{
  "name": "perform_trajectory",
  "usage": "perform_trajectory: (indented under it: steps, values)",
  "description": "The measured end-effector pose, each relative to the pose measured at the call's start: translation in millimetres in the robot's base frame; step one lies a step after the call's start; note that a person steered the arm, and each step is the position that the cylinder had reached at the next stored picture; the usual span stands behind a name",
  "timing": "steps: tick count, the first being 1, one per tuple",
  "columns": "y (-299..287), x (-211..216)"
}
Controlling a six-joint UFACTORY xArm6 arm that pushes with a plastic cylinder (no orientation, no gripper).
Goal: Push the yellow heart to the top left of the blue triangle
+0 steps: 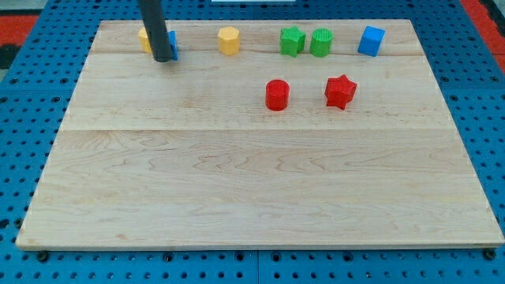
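Observation:
My dark rod comes down from the view's top, and my tip (pixel 163 57) rests on the board at the top left. Right behind the rod, a yellow block (pixel 144 37), likely the yellow heart, shows at the rod's left side. A blue block (pixel 172 43), likely the blue triangle, shows at the rod's right side. Both are mostly hidden by the rod, so their shapes cannot be made out. My tip sits just below and between them, touching or nearly touching both.
Along the top edge of the wooden board (pixel 252 189) stand a yellow hexagon (pixel 228 40), a green star (pixel 292 41), a green cylinder (pixel 320 42) and a blue cube (pixel 371 40). A red cylinder (pixel 277 95) and a red star (pixel 340 91) stand below them.

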State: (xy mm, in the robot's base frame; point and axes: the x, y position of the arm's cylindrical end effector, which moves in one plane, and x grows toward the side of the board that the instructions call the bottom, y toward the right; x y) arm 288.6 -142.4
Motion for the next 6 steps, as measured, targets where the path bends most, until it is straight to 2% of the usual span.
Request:
perform_trajectory:
  steps: [2,3,4,6]
  values:
    - [17.3,0.0]
    - [-57.3,-12.5]
    - [-79.6,-25.2]
    - [-10.3,-24.7]
